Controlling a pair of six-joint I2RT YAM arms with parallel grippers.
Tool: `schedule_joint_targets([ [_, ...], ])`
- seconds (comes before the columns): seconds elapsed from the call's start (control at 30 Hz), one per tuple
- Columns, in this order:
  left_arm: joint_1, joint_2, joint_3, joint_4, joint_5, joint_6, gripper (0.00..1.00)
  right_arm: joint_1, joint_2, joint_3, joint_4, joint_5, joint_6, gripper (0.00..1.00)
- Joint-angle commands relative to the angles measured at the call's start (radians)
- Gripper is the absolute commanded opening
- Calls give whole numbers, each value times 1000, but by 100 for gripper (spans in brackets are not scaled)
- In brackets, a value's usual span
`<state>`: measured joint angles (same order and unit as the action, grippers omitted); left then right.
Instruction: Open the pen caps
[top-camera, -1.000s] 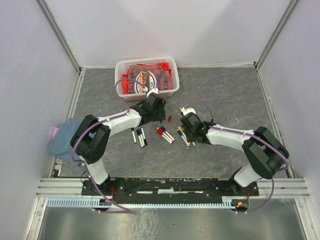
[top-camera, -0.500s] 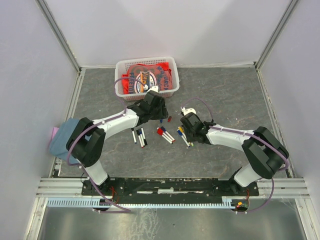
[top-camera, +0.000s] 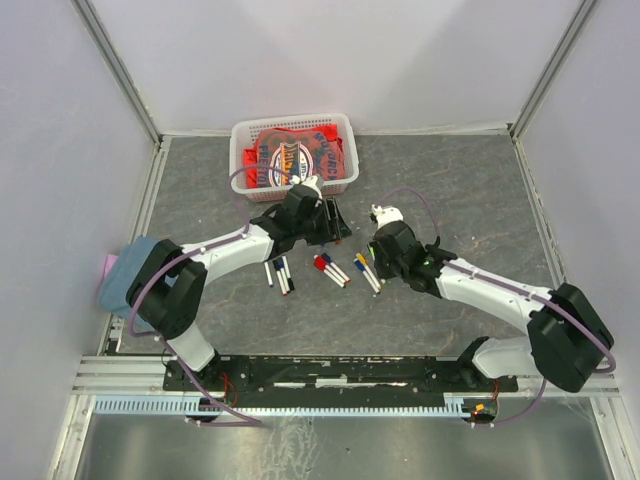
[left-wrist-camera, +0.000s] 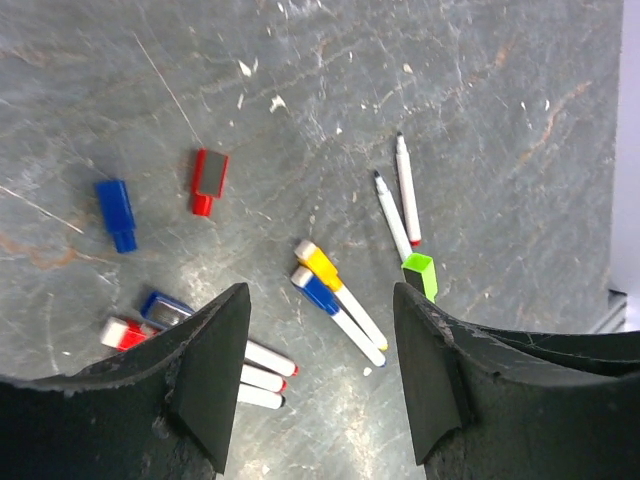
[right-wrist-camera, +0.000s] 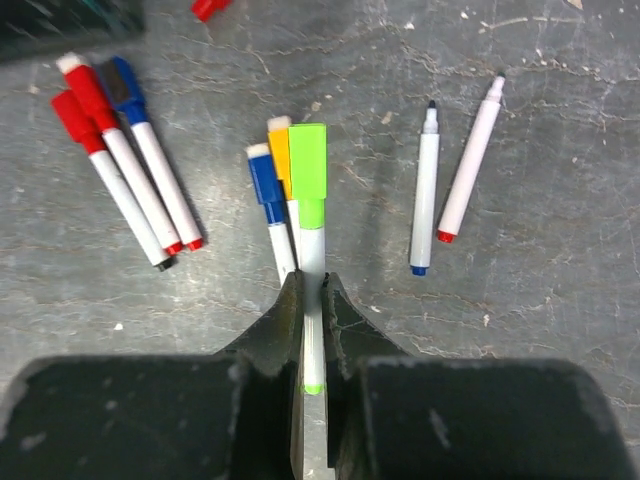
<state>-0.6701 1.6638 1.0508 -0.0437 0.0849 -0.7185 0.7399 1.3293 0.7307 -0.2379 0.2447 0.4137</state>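
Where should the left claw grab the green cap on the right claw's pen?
Grip the green cap across its flat sides near the free end. The right claw is shut on the pen barrel behind it, so the cap juts out. Probably bring the open left claw in from that far end: the yellow-capped pen and blue-capped pen crowd one side.

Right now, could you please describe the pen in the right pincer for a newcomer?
From the white basket at the back, come forward to the right pincer. The pen it grips alone has a green cap; a blue cap and yellow cap lie beside it.
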Motion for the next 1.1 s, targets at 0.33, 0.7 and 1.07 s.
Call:
schedule_joint_targets([
  [0.33, -5, 9, -64, 228, 218, -190, 66, 6, -80, -36, 155, -152, 30, 1],
  [0.7, -5, 32, -98, 282, 260, -225, 65, 6, -79, -30, 206, -212, 57, 1],
  [1.07, -5, 41, -114, 318, 285, -243, 58, 7, -70, -39, 247, -230, 74, 1],
])
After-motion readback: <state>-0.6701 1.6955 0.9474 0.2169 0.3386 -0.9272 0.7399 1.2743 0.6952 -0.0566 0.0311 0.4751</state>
